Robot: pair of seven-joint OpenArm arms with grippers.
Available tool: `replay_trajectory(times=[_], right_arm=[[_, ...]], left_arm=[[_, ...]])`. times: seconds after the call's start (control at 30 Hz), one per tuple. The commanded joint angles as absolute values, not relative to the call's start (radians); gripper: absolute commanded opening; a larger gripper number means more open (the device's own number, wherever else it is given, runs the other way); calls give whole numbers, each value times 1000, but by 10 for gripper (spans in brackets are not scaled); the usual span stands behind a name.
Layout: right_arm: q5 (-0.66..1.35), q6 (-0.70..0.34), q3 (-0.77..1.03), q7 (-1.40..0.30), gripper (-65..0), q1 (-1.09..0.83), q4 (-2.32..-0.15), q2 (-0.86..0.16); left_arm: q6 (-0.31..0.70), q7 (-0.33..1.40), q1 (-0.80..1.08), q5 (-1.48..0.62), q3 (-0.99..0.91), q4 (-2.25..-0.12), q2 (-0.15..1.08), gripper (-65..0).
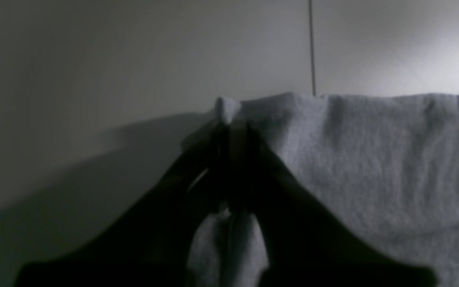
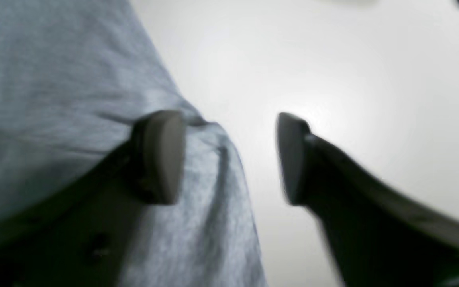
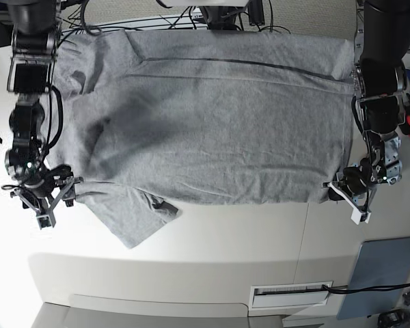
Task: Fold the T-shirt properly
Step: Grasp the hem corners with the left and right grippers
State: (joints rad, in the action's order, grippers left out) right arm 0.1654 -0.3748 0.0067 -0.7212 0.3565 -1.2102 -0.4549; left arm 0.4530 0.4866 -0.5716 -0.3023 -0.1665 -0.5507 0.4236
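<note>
- Heather-grey cloth is pinched between the dark fingers of the left end effector (image 1: 231,131), which is clenched on a corner fold of the T-shirt (image 3: 205,130); a small tuft of fabric pokes out just past the fingertips and more of it bunches beneath them.
- To that end effector's right in its wrist view, the shirt's edge runs on in soft ripples; ahead and to its left lies the bare white desk (image 3: 212,239), crossed by a thin dark seam.
- The right end effector (image 2: 229,157) is released, its two dark pads standing well apart; one pad (image 2: 161,155) sits over the shirt's edge, the other over bare desk, and no cloth is gripped between them.
- In the base view the T-shirt lies spread flat across the desk between the two arms, with the left end effector (image 3: 352,188) at one lower corner and the right end effector (image 3: 48,195) just beside the opposite edge, near a sleeve that splays out below the hem line.
- Beyond the left end effector, toward the desk's near corner, rests a grey-blue flat panel (image 3: 379,277).
</note>
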Motion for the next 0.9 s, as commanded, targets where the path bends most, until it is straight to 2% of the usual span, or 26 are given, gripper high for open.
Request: replay_trajectory(times=[0.0,0.1,0.17,0.33,0.47,0.57,0.87], right_arm=[[177,-398,12,-690,-263,413,-1185,-471],[202,-460,12,-691,-263,493,-1061,-464],[202,-465,2,-686,-264,539,-995,-457],[126,-532,-149,-649,-264,636,-867,-457],[81,-510,-315,-573,-264,686,-772,-457],[65,-430,-397,-548,-264,714,-688,-448],[52,-431,-406,-508,-266,726,-564,-389]], left_arm=[[447,505,-588,-284,-166,-554,432,-650],[447,501,-588,-284,-166,-554,432,-650],[446,500,-588,-283,-166,-554,432,-650],[446,500,-587,-284,-166,-554,432,-650],[446,500,-587,-283,-166,-554,432,-650],[446,500,-588,-284,-166,-554,432,-650],[446,500,-587,-284,-166,-554,432,-650]])
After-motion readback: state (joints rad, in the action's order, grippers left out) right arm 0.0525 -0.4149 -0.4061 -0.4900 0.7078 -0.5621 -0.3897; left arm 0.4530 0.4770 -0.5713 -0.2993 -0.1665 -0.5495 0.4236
